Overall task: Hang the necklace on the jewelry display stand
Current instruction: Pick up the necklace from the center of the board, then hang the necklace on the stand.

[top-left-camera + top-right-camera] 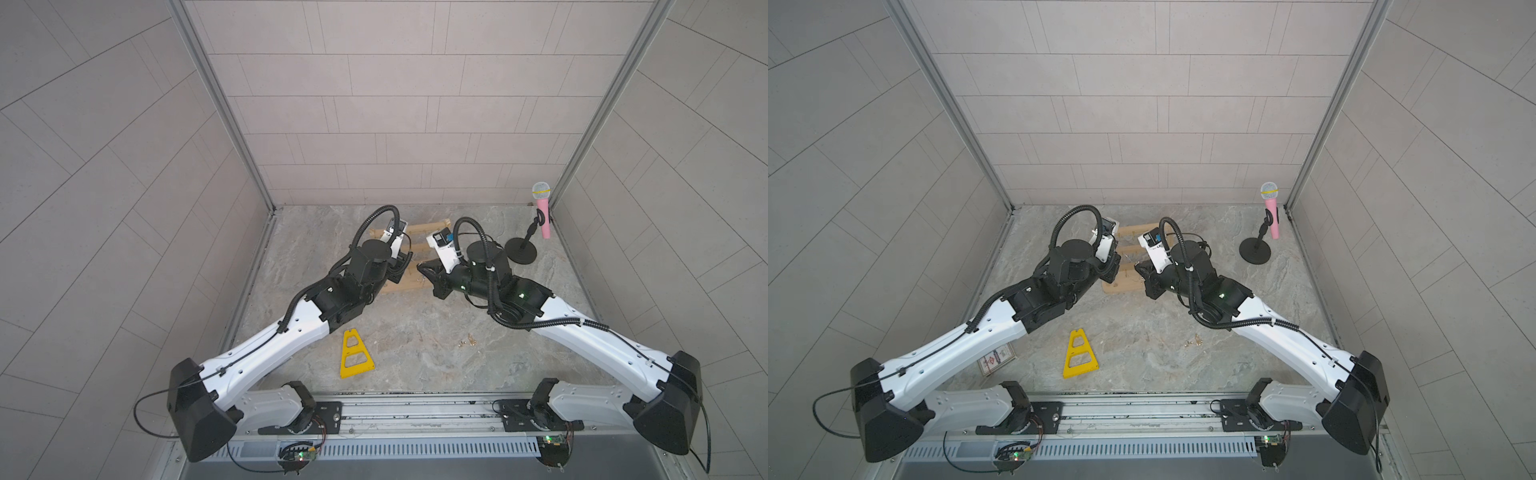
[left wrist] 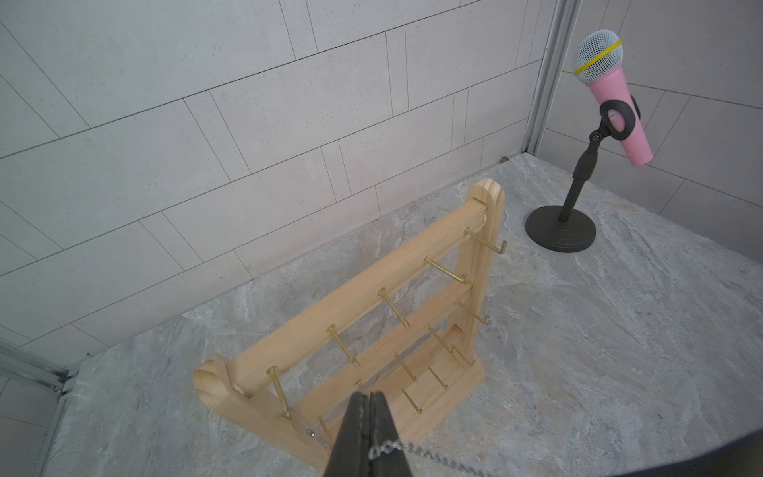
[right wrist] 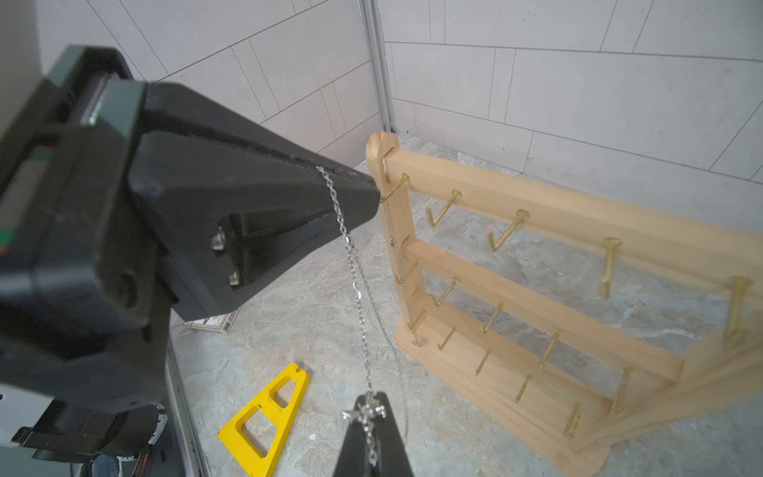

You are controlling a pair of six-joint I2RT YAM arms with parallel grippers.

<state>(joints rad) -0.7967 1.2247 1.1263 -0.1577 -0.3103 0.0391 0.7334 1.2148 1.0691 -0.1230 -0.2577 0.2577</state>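
A fine silver link necklace (image 3: 351,256) is stretched between two black, wedge-shaped hands. The left hand (image 3: 369,192) is pressed fully shut on the chain just beside the end hook of the top bar, and the right hand (image 3: 368,406) is clamped shut on it lower down. A thinner strand is seen running down the near upright. The jewelry display stand (image 3: 536,231) is made of smooth pale wood, with three squared bars carrying slim brass hooks above a flat base. It is set upright toward the back of the grey, veined stone counter (image 3: 313,297), just behind both hands.
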